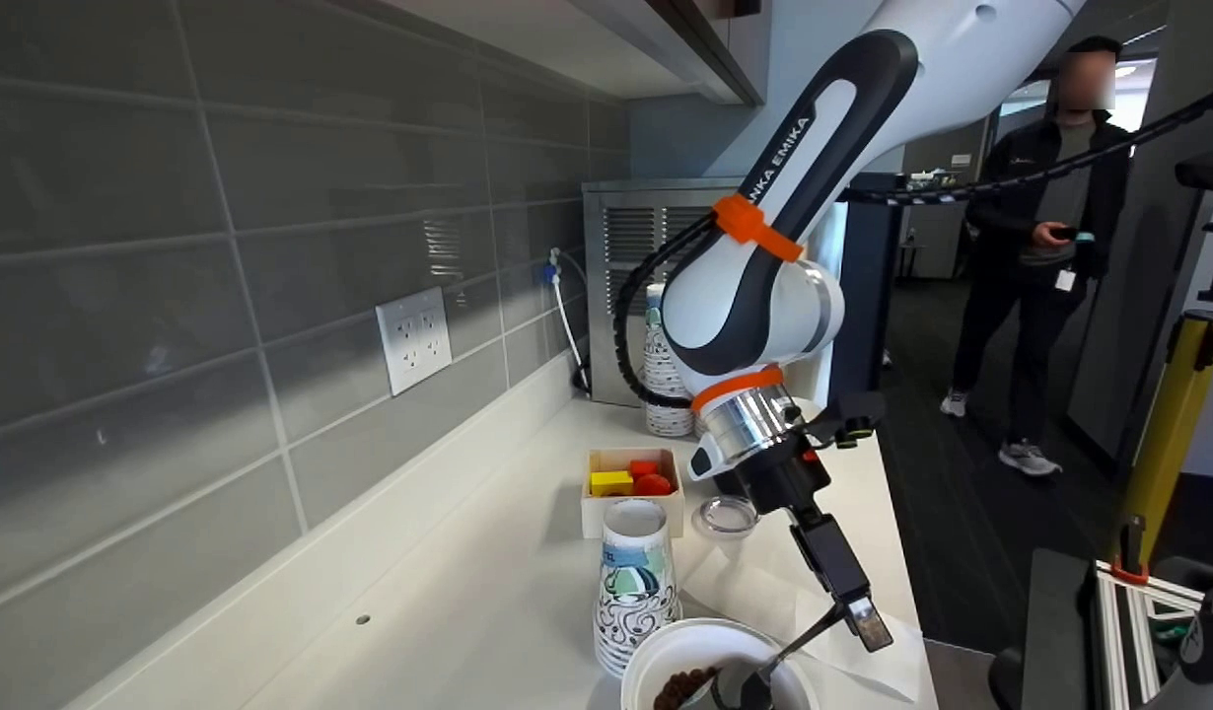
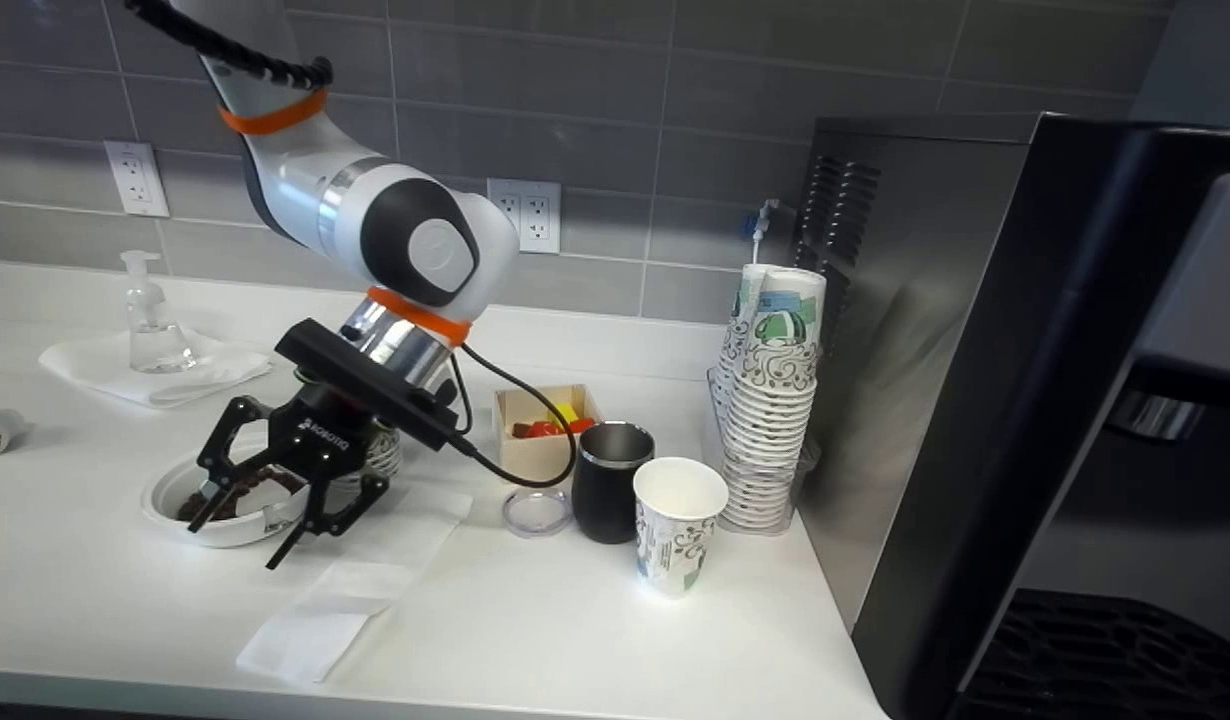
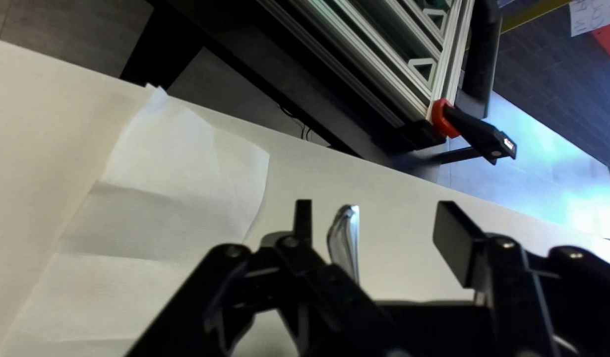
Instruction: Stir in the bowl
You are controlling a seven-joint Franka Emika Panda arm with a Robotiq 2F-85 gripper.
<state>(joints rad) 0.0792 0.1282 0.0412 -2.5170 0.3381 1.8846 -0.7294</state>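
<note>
Your bowl (image 1: 693, 641) looks smooth; spoon (image 3: 354, 243) in bowl, glossy metal; paper towel (image 2: 320, 610) beside bowl, matt; your gripper (image 2: 233, 547) near bowl, mostly matt.

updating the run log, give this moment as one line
task: stir in bowl | gripper: open | spoon: leaning in bowl, not gripped, handle between jaws in wrist view

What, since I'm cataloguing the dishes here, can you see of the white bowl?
The white bowl is round and wide-mouthed, perhaps of plastic. It stands upright on the white counter, beside a paper cup stack; whether they touch cannot be told. Small brown pieces lie inside, and a metal-looking spoon slants in over its rim. In an exterior view, the gripper partly hides it.
</note>
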